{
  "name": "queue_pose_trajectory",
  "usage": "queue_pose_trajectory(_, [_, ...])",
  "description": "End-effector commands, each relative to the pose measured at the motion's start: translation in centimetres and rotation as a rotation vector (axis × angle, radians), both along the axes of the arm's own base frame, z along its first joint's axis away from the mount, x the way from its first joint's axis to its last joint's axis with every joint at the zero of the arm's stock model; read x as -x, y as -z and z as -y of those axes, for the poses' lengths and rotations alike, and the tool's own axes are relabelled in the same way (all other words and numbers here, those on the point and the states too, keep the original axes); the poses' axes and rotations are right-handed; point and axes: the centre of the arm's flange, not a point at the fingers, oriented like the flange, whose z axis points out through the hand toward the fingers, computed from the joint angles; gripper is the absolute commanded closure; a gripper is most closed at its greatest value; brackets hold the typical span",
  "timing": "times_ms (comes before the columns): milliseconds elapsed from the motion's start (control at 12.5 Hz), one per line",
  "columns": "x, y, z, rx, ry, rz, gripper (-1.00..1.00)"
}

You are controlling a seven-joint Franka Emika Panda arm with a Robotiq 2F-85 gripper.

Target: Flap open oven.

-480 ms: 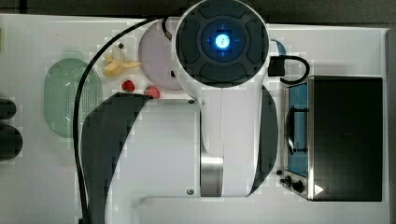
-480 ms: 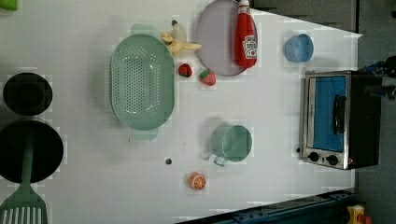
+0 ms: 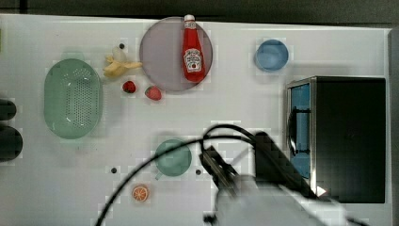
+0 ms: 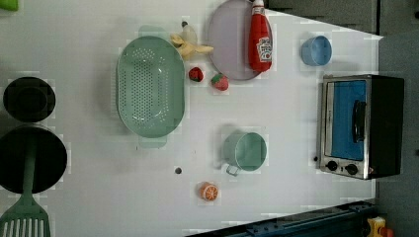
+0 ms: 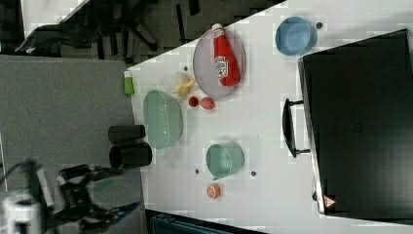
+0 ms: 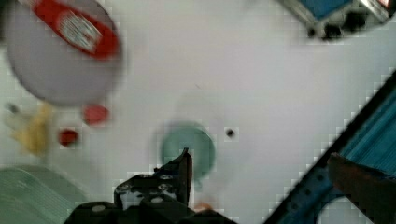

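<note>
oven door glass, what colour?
Blue-tinted, on the oven, behind a dark bar handle. Clearest in the left view.

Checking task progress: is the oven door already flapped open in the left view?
No. The oven door sits flush in its silver frame, with the dark bar handle against the blue glass.

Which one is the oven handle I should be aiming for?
Find the boxy black oven at the left view's right edge of the white table. Its front is a blue glass door. The handle is the dark bar across that glass, unlike the two round knobs below.
</note>
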Motion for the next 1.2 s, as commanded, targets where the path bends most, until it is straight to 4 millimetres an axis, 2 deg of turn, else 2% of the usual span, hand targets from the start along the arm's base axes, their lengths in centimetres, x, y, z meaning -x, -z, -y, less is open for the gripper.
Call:
queue_pose_trajectory(80, [-2.2, 2.2, 0.0, -0.016, 0.079, -0.053, -0.89])
queue_pose_trajectory(560, [-2.2, 2.7, 0.7, -0.019, 0.091, -0.063, 0.55])
queue_pose_trajectory(640, [-2.2, 2.9, 1.2, -0.022, 0.100, -0.068, 0.65])
queue_pose_trajectory(800, [-2.0, 3.8, 2.9, -0.034, 0.040, -0.083, 0.65])
queue_pose_trajectory(1200, [-2.1, 6.7, 9.8, 0.025, -0.339, -0.076, 0.65])
